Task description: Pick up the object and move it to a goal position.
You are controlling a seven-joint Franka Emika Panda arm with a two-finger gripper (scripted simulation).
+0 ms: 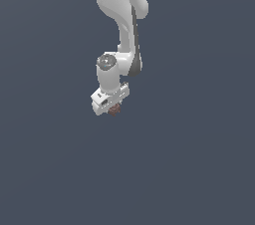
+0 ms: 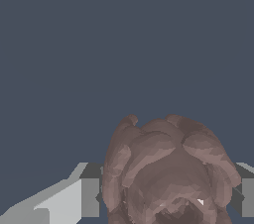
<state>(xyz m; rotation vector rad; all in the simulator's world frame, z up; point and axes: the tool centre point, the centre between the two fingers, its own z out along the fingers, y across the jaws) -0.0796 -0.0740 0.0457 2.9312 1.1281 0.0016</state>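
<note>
1. Flat slate-blue background fills both views, smooth and without seams, edges or any visible texture.
2. From the top of the exterior view a glossy white arm (image 1: 122,15) comes down, built of rounded, tube-like segments with a dark band along one side of the elbow.
3. A short cylinder with a grey circular cap forms the wrist, and below it sits a blocky, rectangular white hand, tilted so that its end toward the exterior view's left hangs lower.
4. The pincer (image 1: 114,110) points downward beneath that block.
5. The object (image 1: 115,110) is a small reddish-brown lump tucked right under the hand, only partly showing past the white casing.
6. In the wrist view the object (image 2: 168,173) looms large: roundish, with bulging lobes and folds, a mottled matte brown-pink surface and darker creases near its base.
7. Grey, flat-faced fingers (image 2: 89,197) with squared edges stand on either side of the lump, pressed against its flanks, so the pincer is clamped on the object.
</note>
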